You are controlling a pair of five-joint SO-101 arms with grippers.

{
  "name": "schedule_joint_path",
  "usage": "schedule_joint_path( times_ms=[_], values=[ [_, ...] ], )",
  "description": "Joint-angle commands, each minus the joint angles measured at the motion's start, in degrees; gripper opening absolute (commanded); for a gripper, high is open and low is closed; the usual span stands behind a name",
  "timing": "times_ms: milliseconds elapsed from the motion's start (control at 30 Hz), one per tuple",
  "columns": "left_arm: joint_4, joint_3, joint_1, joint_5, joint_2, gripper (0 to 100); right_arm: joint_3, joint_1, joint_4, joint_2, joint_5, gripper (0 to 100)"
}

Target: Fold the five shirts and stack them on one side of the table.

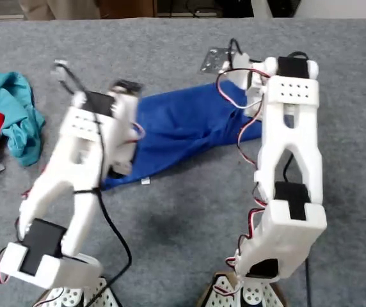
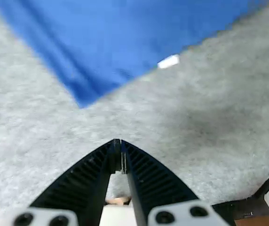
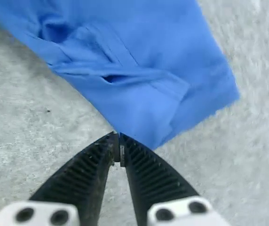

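grey felt-covered worktop (image 1: 183,217) | crumpled blue cotton shirt (image 1: 183,128) mid-worktop, long axis slanting from left arm to right arm, one end by each | teal-and-red shirt heap (image 1: 10,118) well apart, past left arm | right tool (image 3: 117,141) pressed together, empty, tips at cloth edge, so nearer | left tool (image 2: 117,146) pressed together, empty, over bare worktop, hem corner just ahead

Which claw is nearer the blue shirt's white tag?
Left. The left gripper sits near the little white tag; the right gripper is at the blue cloth shirt's other end.
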Motion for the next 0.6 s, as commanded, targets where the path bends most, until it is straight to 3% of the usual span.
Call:
schedule_joint_path(
  times_ms=[0, 167, 367, 567],
  values=[
    [-4.3, 1.1, 4.0, 1.2, -1.7, 2, -4.3, 2.8, -6.5, 4.5, -2.8, 0.5],
    [-14.5, 9.4, 4.0, 1.2, -1.6, 2, -13.3, 2.4, -7.7, 14.7, -7.9, 0.5],
    [-20.0, 19.3, 3.8, 0.9, -1.6, 2, -25.0, 1.2, -6.6, 28.4, -10.5, 0.5],
    [-24.0, 23.9, -3.4, 0.8, -1.6, 2, -39.8, 1.4, 1.2, 38.0, -10.3, 0.5]
  ],
)
